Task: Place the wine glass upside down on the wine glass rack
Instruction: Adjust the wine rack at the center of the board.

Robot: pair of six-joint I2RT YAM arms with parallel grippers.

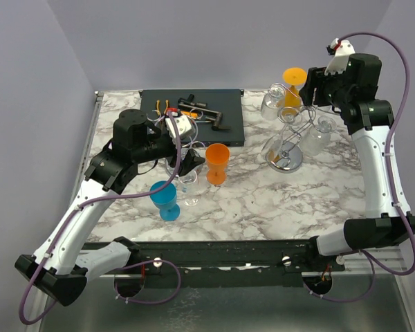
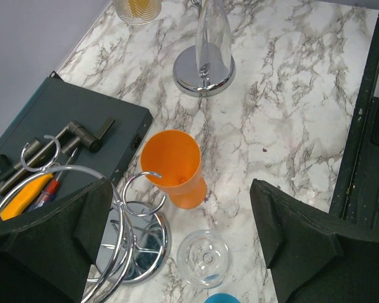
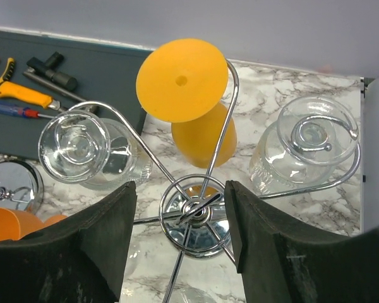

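Marbled tabletop (image 1: 263,200), grey walls. Item: orange wine glass (image 3: 182,81), hung bowl-down, its foot caught in a wire arm of the rack (image 3: 196,211) at right, so apparently delivered. Two clear glasses (image 3: 76,142) hang alongside. Right jaws: part open, empty, above the rack's hub, likely letting go. Left jaws: wide open, empty, over a second rack (image 2: 129,243) beside an orange cup (image 2: 174,167).

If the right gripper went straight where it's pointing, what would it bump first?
Probably the chrome wire rack, at its centre hub, lined up between the open jaws. Depth is unclear; the hanging orange plastic wine glass is close.
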